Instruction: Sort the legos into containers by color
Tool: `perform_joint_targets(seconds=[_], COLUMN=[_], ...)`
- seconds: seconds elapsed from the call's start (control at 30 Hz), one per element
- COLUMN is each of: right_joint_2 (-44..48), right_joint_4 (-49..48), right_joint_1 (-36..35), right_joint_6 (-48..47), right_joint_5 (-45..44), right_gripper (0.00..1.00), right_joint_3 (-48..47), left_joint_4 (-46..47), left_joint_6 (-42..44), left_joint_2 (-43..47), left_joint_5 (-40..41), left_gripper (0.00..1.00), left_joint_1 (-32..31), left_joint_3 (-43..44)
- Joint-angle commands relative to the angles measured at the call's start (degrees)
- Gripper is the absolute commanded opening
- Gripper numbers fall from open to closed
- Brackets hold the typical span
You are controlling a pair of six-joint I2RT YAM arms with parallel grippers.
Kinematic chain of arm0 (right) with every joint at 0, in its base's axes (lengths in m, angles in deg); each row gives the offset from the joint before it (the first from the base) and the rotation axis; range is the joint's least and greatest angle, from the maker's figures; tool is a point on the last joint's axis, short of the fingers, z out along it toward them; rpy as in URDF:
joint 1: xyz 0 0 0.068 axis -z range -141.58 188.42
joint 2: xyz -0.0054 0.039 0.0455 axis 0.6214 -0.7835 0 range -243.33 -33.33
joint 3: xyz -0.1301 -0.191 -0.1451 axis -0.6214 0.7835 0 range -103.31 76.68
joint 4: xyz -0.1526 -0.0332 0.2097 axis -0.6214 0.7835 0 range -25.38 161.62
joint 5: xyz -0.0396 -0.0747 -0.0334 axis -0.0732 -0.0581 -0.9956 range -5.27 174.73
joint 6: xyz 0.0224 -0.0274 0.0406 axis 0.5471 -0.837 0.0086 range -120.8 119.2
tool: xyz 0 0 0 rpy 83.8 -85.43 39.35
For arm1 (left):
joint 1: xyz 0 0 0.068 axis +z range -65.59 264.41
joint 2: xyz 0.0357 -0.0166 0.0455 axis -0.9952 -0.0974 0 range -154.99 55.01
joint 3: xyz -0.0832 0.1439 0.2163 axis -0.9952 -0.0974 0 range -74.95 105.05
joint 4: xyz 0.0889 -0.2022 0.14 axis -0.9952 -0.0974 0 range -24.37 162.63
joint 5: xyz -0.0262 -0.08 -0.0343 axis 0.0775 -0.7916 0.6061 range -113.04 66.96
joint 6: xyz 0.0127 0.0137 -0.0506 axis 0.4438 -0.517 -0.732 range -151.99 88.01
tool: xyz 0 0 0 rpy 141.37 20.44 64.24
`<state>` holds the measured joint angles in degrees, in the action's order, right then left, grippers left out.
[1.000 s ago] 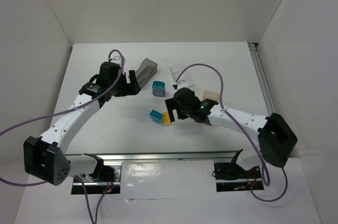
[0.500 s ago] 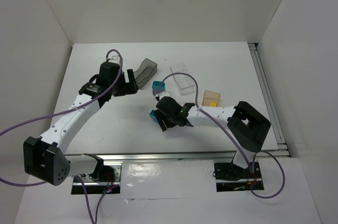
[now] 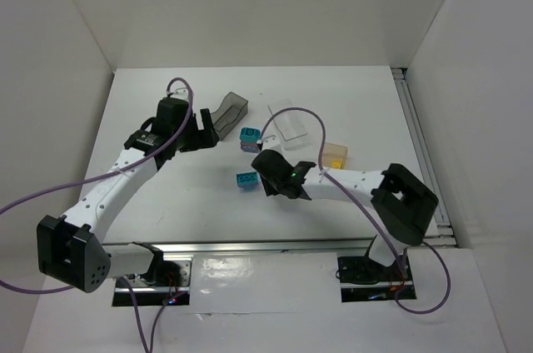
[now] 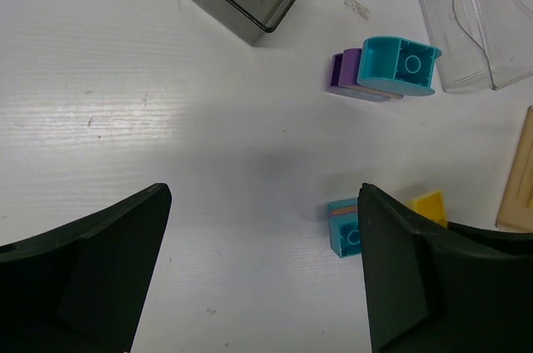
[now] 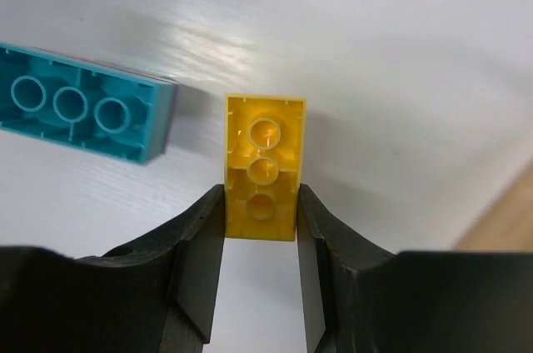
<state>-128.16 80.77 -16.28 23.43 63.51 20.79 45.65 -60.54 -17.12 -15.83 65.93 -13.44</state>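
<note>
Yellow brick [image 5: 265, 168]: near the middle of the desk [image 3: 166, 203], a little toward its near edge, with its rear half between the fingers of the right pincer [image 5: 262, 211]; the overhead view hides it under the wrist.
Right pincer: pinched on the yellow brick, one pad on each long side.
Left pincer [image 4: 258, 270]: spread wide and holding nothing, over bare desk toward the left edge.
Handling: my guess is hard, light moulded plastic – stiff and not fragile, but smooth-walled, so it could twist or slip if held off-centre.
Where to hold: across the narrow width on the two flat long walls, as it is held now (a grip nearer mid-length might resist swinging better).
Facing: the hollow underside with its row of round tubes faces the wrist camera, so the studs presumably face down.
Long axis: in line with the fingers, the free end pointing away from the wrist; I cannot tell whether it rests on the desk or is just clear of it.
Neighbour: a teal brick [image 5: 83, 111] just beside it, apart, also hollow side up, its long axis roughly crosswise to the yellow one.
Likely target: the amber bin [image 3: 335, 155] toward the right edge – a colour guess only.
</note>
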Motion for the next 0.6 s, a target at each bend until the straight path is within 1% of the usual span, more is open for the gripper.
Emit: perform_joint_targets(seconds=[0.0,0.07,0.1,0.17,0.2,0.27,0.3,0.33,0.4,0.43,0.53,0.57], right_joint_2=[10.0,14.9,16.2,20.0,21.3,24.0,25.7,25.7,25.7,25.7,23.9,23.2], right_joint_4=[1.6,4.2,8.1,11.6,13.2,14.1,14.1,13.6,13.6,13.6,12.7,11.6], right_joint_1=[1.7,3.1,4.3,6.2,8.4,11.1,12.6,15.6,18.3,20.2,22.5,23.7], right_joint_6=[3.7,4.8,7.8,10.7,13.4,13.4,12.9,11.3,10.8,10.1,10.0,10.0], right_joint_5=[-7.2,-9.1,-13.3,-16.6,-18.8,-18.9,-18.0,-17.2,-15.5,-15.0,-12.9,-12.3], right_gripper=[0.32,0.32,0.32,0.34,0.35,0.36,0.37,0.37,0.39,0.39,0.39,0.39], right_joint_3=[2.9,4.1,4.1,4.7,4.7,6.1,7.3,7.3,7.9,7.9,8.4,9.0], left_joint_4=[1.1,1.8,1.8,1.8,1.8,1.8,2.7,3.3,3.3,2.7,2.2,1.7], left_joint_6=[0.1,-0.5,-0.5,-0.5,0.1,1.7,3.6,6.6,9.0,10.4,11.3,12.1], left_joint_2=[0.2,-0.3,-0.8,-1.4,-1.9,-2.0,-2.6,-3.2,-4.0,-4.0,-4.0,-4.5], left_joint_5=[-0.7,-1.7,-2.4,-3.2,-3.9,-6.1,-8.9,-14.5,-19.0,-20.2,-20.7,-20.7], left_gripper=[0.96,0.96,0.96,0.96,0.96,0.95,0.95,0.95,0.94,0.94,0.94,0.92], left_joint_1=[-0.2,-0.2,-0.2,-0.2,-0.2,-0.2,-0.2,-0.2,-0.8,-0.8,-2.3,-3.0], left_joint_3=[1.2,1.2,1.2,1.2,1.2,1.2,1.2,1.2,1.8,1.8,1.8,1.8])
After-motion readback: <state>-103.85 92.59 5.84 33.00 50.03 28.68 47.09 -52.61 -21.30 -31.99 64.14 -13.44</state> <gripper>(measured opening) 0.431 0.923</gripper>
